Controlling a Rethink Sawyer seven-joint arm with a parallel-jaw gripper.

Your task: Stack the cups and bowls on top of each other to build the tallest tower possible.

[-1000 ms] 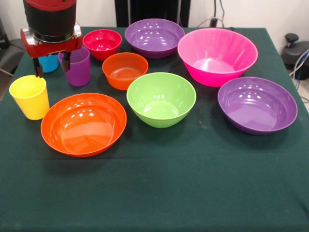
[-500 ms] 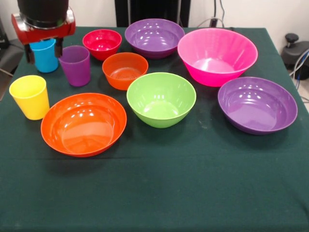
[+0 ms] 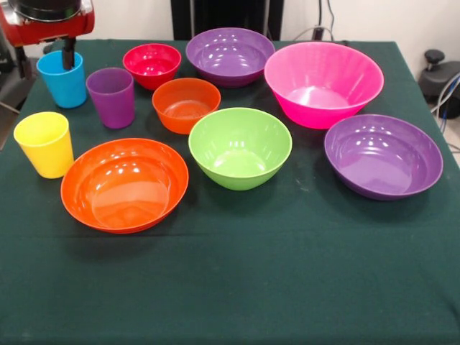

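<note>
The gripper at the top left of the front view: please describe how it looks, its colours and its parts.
The gripper has a glossy red body with a black cylindrical section above it, cut off by the picture's top edge. Below the red body hang two dark, slim, straight jaws; one shows in front of the blue cup, the other near the picture's left edge. No cables or markings can be made out on it.

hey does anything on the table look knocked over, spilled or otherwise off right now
Nothing stands out. All three cups, blue cup, purple cup and yellow cup, stand upright, and every bowl sits open side up on the green cloth. Nothing is stacked yet.
</note>
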